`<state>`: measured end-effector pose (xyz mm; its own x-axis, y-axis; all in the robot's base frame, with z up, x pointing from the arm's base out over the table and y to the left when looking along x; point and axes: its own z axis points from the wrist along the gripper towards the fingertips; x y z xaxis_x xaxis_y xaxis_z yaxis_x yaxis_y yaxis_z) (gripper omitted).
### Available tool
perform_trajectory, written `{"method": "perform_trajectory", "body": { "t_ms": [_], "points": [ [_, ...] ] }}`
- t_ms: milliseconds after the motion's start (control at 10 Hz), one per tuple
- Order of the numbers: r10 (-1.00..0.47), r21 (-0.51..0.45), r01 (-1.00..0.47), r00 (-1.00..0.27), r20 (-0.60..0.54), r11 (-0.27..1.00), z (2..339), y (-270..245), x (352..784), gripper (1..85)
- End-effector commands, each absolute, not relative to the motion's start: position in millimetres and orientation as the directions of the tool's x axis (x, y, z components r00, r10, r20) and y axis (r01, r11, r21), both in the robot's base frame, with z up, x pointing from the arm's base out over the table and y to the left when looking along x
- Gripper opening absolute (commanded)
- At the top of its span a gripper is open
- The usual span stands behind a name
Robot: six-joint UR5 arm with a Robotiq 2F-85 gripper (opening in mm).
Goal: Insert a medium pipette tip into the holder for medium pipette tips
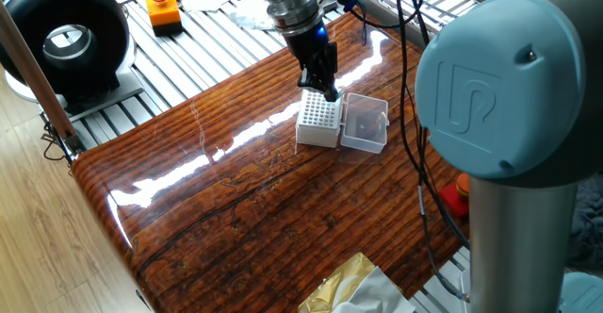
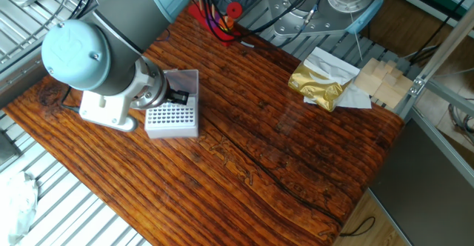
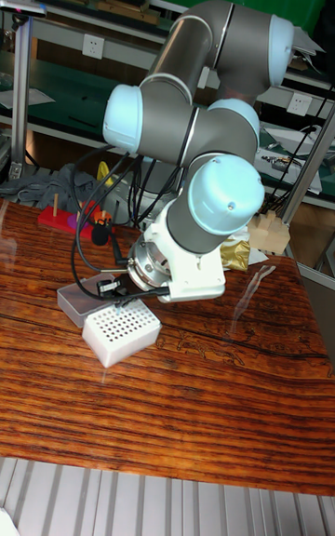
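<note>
above the far edge of the small white rectangular holder block with its grid of holes my black two-finger claw hangs, pointing down. whether its fingers are spread or pinching, i cannot tell; the slender translucent pipette tip is too small to find. the clear hinged lid lies open on the right. i judge the insertion is not yet finished.

I see a glossy wooden table on a slatted metal bench; a black round fan and an orange box with a red button beyond its far corner; crumpled gold foil beside pale wooden blocks.
</note>
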<state>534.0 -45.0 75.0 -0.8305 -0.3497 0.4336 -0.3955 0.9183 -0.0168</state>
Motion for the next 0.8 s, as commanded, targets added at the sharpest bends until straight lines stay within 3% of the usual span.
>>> {"method": "perform_trajectory", "body": {
  "t_ms": [0, 700],
  "points": [
    [-0.361, -0.002, -0.397, -0.836, 0.414, 0.918, 69.6, -39.4, 538.7, 1.0],
    [-0.371, -0.04, -0.413, -0.853, 0.367, 0.91, 61.1, -45.4, 553.4, 1.0]
  ]
}}
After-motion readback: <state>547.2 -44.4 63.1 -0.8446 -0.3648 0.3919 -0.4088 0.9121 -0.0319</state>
